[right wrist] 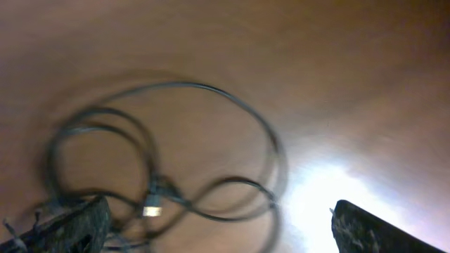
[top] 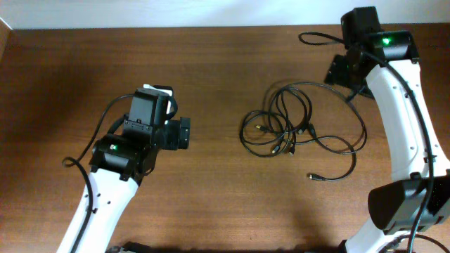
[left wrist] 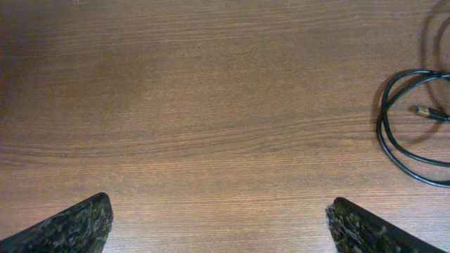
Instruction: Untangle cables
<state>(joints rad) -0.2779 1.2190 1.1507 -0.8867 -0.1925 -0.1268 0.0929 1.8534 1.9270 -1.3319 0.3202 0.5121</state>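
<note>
Left pincer (left wrist: 221,228) gapes wide and empty over bare counter (left wrist: 211,105), well apart from the work, likely kept clear. Right pincer (right wrist: 221,225), equally wide and holding nothing, hovers above the cables (top: 285,133), seemingly poised to pick a strand. One black tangle lies right of centre on the wood. Roughly five plug ends show, but overlapping loops hide how many cords.

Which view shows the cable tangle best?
Overhead: the whole cable tangle lies sharp and unobstructed. Left wrist catches only a loop and one plug at its right edge. Right wrist shows several loops, but blurred and cut off at bottom left.
</note>
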